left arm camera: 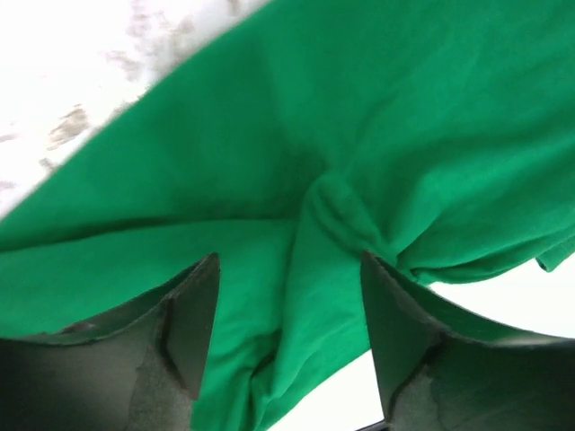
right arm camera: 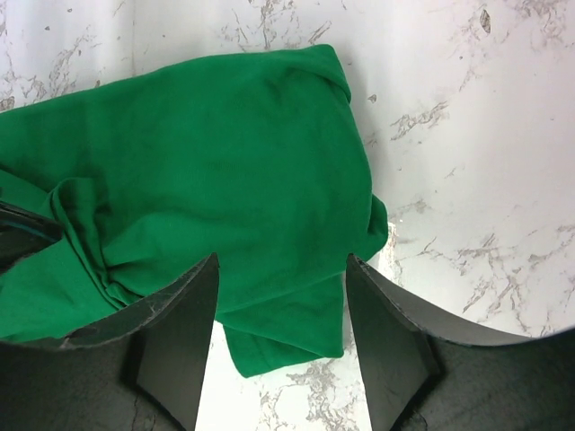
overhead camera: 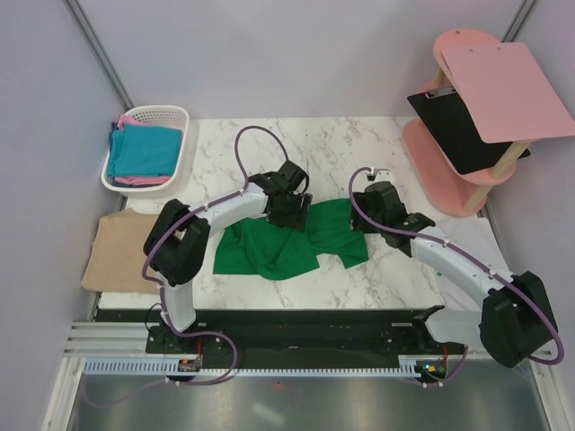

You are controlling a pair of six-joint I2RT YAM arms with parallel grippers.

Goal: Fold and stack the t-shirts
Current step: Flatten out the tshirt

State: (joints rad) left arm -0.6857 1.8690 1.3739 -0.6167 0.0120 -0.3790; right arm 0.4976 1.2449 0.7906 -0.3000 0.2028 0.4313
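Our left claw (left arm camera: 287, 269) hangs released, jaws spread and gripping nothing, low over a bunched ridge in the green shirt (overhead camera: 292, 247). Our right claw (right arm camera: 282, 265) is likewise spread and empty above the shirt's right end, where the cloth stops on bare marble. The shirt lies crumpled between the middle of the bench (overhead camera: 305, 292) and its near edge, not yet flat enough to fold. We judge the step in hand to be spreading it out. To do that well, we should not pinch the ridge itself, since that would lift several layers together. Each claw should close on a single outer edge, then draw toward the left and right edges of the bench, keeping the cloth low so that it drags smooth. The tan shirt (overhead camera: 117, 251) lies at the left edge, and the teal shirt (overhead camera: 144, 151) and pink shirt (overhead camera: 148, 180) sit in the basket (overhead camera: 180, 117) at the far left corner, all well apart from our work.
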